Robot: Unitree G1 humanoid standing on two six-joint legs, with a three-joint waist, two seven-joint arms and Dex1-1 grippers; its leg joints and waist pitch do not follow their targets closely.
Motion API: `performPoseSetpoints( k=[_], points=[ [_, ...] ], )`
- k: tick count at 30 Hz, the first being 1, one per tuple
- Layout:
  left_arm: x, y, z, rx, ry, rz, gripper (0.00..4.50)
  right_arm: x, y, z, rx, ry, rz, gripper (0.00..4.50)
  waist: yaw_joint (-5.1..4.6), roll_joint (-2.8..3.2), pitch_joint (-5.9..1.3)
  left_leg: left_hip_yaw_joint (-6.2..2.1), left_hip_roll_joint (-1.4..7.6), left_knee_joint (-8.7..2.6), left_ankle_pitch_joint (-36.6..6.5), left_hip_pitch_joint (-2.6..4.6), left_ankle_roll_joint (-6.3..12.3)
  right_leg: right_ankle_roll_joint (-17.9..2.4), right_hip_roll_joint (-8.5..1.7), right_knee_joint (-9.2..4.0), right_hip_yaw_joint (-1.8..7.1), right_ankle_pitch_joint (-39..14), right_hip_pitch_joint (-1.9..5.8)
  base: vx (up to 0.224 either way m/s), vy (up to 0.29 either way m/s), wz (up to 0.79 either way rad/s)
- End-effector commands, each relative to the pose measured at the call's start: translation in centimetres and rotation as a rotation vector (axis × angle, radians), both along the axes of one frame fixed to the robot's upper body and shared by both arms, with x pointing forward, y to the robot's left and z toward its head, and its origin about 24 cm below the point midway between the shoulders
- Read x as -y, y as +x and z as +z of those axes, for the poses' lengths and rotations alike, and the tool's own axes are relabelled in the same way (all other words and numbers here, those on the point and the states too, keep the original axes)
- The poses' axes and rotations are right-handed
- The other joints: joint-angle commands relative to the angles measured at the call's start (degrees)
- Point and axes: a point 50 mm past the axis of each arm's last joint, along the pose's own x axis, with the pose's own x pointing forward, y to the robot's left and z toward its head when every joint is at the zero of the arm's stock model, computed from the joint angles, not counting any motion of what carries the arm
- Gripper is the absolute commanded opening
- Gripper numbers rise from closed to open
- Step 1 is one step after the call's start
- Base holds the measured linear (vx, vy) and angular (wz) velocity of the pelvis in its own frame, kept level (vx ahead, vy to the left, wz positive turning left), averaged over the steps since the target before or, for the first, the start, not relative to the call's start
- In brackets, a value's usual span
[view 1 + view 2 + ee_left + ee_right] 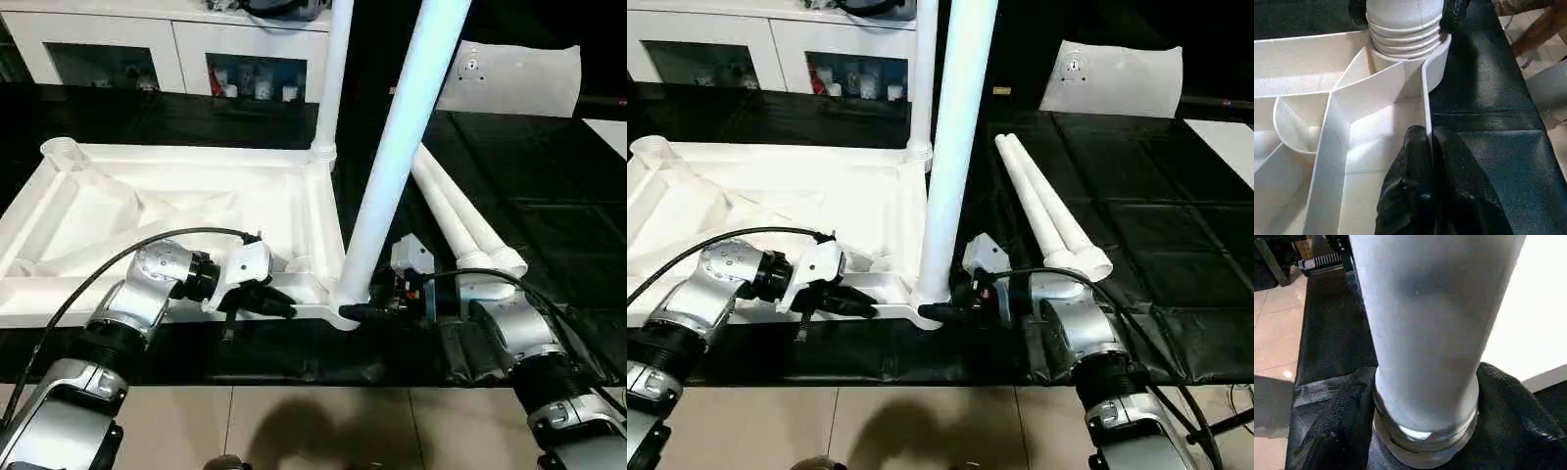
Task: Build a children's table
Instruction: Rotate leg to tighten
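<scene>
White plastic dominates the work: the tabletop (176, 211) lies upside down on the black mat (549, 176), ribs up, so its round corner sockets face the ceiling and legs can be stood in them from above. One leg (331, 88) already stands upright in the far socket on the robot's right side, and a second leg (392, 166) rises, leaning a little, from the near right corner socket (1400, 51), where its ribbed end sits at the socket mouth (whether it is fully seated I cannot tell). The right gripper (377, 311) meets that leg at its base, just above the socket, its black fingers (1332, 431) wrapped on either side of the shaft, apparently to steer or press it home. The left gripper (269, 299) has its fingers pinched on the thin near rim wall (1425, 98) of the tabletop, just beside the same corner, most likely to keep the top from sliding while the leg is worked in. Two more legs (460, 220) lie side by side on the mat to the right of the tabletop, near the right arm and apart from both grippers.
</scene>
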Motion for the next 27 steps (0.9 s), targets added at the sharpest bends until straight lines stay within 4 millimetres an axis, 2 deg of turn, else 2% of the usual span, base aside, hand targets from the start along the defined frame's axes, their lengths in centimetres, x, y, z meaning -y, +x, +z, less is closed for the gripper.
performPoseSetpoints(
  k=[1, 4, 5, 6, 7, 8, 9, 10, 11, 12, 13, 14, 16, 17, 18, 21, 23, 25, 27],
  points=[
    [1.0, -0.4, -0.9, -0.034, 0.043, -0.059, 0.00, -0.5, 0.1, 0.4, 0.019, 0.030, 0.023, 2.72, 0.00, 0.22, -3.82, -0.38, 2.73, -3.70, -7.7, 0.69, 3.72, -14.2, -4.03, -3.47, 2.89, -5.5, 3.07, 0.000, 0.000, 0.00],
    [1.4, 0.1, -1.0, -0.011, 0.032, 0.009, 0.00, -0.8, -0.1, 0.2, 0.007, 0.047, -0.011, 2.72, 0.05, 0.25, -3.78, -0.40, 2.72, -3.71, -8.0, 0.71, 3.54, -14.4, -4.06, -3.53, 2.90, -5.7, 3.06, 0.000, 0.000, 0.00],
    [1.4, 0.1, -1.0, -0.011, 0.032, 0.009, 0.00, -0.8, -0.1, 0.2, 0.007, 0.047, -0.011, 2.72, -0.02, 0.44, -3.72, -0.38, 2.78, -3.77, -8.4, 0.72, 3.41, -14.4, -4.07, -3.55, 2.95, -6.0, 2.96, 0.000, 0.000, 0.00],
    [1.8, 0.5, -1.0, 0.004, 0.018, 0.070, 0.00, -1.1, 0.0, -0.2, -0.011, 0.060, -0.077, 2.72, 0.01, 0.31, -3.49, -0.41, 2.75, -3.92, -10.4, 0.87, 2.61, -13.8, -4.07, -3.97, 3.00, -9.1, 2.81, 0.000, 0.000, 0.00],
    [2.5, 1.0, -1.0, 0.021, -0.004, 0.141, 0.00, -1.7, 0.3, -0.6, -0.015, 0.077, -0.159, 2.72, 0.12, 0.63, -3.33, -0.49, 2.73, -4.01, -11.6, 1.10, 2.16, -13.5, -4.14, -4.22, 2.99, -11.0, 2.61, 0.000, 0.000, 0.00],
    [2.9, 1.3, -0.9, 0.030, -0.018, 0.188, 0.00, -2.1, 0.4, -0.8, -0.018, 0.086, -0.214, 2.72, -0.13, 0.51, -3.21, -0.48, 2.71, -4.14, -12.7, 1.14, 1.58, -13.1, -4.09, -4.44, 3.05, -12.9, 2.54, 0.000, 0.000, 0.00],
    [2.9, 1.3, -0.9, 0.030, -0.018, 0.188, 0.00, -2.1, 0.4, -0.8, -0.018, 0.086, -0.214, 2.71, -0.26, 0.37, -3.08, -0.72, 2.56, -4.28, -14.7, 1.24, 0.32, -11.8, -4.28, -4.90, 2.98, -17.8, 2.52, 0.000, 0.000, 0.00],
    [3.7, 1.8, -0.8, 0.026, -0.061, 0.260, 0.00, -2.8, 0.8, -1.2, -0.032, 0.091, -0.318, 2.71, -0.41, 0.29, -3.10, -0.90, 2.45, -4.31, -15.5, 1.18, -0.42, -10.2, -4.37, -5.15, 2.97, -21.3, 2.56, 0.000, 0.000, 0.00],
    [4.6, 2.3, -0.7, 0.032, -0.084, 0.322, 0.00, -3.7, 1.3, -1.4, -0.055, 0.114, -0.402, 2.71, -0.60, 0.58, -2.98, -0.99, 2.46, -4.41, -16.1, 1.26, -0.80, -9.8, -4.30, -5.27, 2.99, -22.3, 2.33, 0.000, 0.000, 0.00],
    [5.3, 2.6, -0.6, 0.036, -0.098, 0.366, 0.00, -4.3, 1.5, -1.5, -0.074, 0.130, -0.460, 2.71, -1.15, 0.39, -3.10, -1.34, 2.40, -4.52, -17.2, 1.10, -1.51, -8.8, -4.38, -5.41, 2.80, -24.3, 2.49, 0.000, 0.000, 0.00],
    [5.3, 2.6, -0.6, 0.036, -0.098, 0.366, 0.00, -4.3, 1.5, -1.5, -0.074, 0.130, -0.460, 2.71, -1.32, 0.41, -3.10, -1.31, 2.44, -4.57, -17.2, 1.11, -1.51, -8.7, -4.39, -5.55, 2.88, -24.4, 2.36, 0.000, 0.000, 0.00],
    [6.8, 3.2, -0.3, 0.063, -0.117, 0.463, 0.00, -6.0, 2.2, -1.5, -0.106, 0.176, -0.574, 2.70, -1.55, 0.51, -3.17, -1.23, 2.46, -4.51, -17.0, 1.22, -1.62, -8.9, -4.30, -5.51, 3.01, -23.1, 2.16, 0.000, 0.000, 0.00],
    [8.0, 3.6, 0.0, 0.056, -0.151, 0.525, 0.00, -7.2, 2.6, -1.4, -0.116, 0.183, -0.653, 2.70, -1.92, 0.59, -3.20, -1.20, 2.31, -4.45, -16.6, 1.17, -1.72, -9.6, -4.21, -5.44, 2.94, -21.6, 2.09, 0.000, 0.000, 0.00],
    [8.7, 3.8, 0.2, 0.062, -0.173, 0.568, 0.00, -7.9, 2.8, -1.3, -0.116, 0.179, -0.683, 2.70, -2.01, 0.40, -3.32, -1.13, 2.09, -4.32, -16.2, 1.10, -1.26, -9.4, -4.15, -5.62, 2.87, -21.3, 2.28, 0.000, 0.000, 0.00],
    [9.4, 4.0, 0.4, 0.066, -0.188, 0.601, 0.00, -8.6, 3.0, -1.2, -0.114, 0.171, -0.710, 2.70, -2.10, 0.46, -3.35, -1.10, 2.10, -4.28, -15.6, 0.97, -1.05, -9.5, -4.19, -5.54, 2.95, -20.5, 2.30, 0.000, 0.000, 0.00],
    [10.0, 4.2, 0.7, 0.076, -0.200, 0.642, 0.00, -9.4, 3.2, -1.1, -0.104, 0.149, -0.744, 2.70, -2.06, 0.38, -3.56, -0.91, 2.04, -4.07, -13.2, 0.83, 0.24, -10.0, -4.05, -5.30, 2.98, -16.9, 2.48, 0.000, 0.000, 0.00],
    [10.4, 4.3, 0.9, 0.093, -0.208, 0.664, 0.00, -10.0, 3.4, -0.7, -0.094, 0.163, -0.769, 2.70, -1.99, 0.28, -3.74, -0.82, 2.01, -3.96, -10.7, 0.44, 1.20, -10.5, -3.97, -4.86, 3.02, -12.7, 2.81, 0.000, 0.000, 0.00],
    [10.6, 4.1, 1.0, 0.111, -0.204, 0.647, 0.00, -10.2, 3.4, -0.6, -0.085, 0.176, -0.776, 2.70, -1.79, 0.52, -4.19, -0.71, 2.10, -3.76, -6.7, 0.53, 2.79, -12.1, -3.87, -4.04, 2.99, -5.0, 3.01, 0.000, 0.000, 0.00],
    [10.5, 3.8, 0.9, 0.115, -0.197, 0.620, 0.00, -10.1, 3.4, -0.4, -0.067, 0.189, -0.797, 3.26, -1.75, 0.62, -4.20, -0.62, 2.11, -3.66, -4.3, 0.45, 4.22, -13.4, -3.79, -3.64, 2.90, -0.5, 3.09, 0.000, 0.000, 0.00]
  ],
)
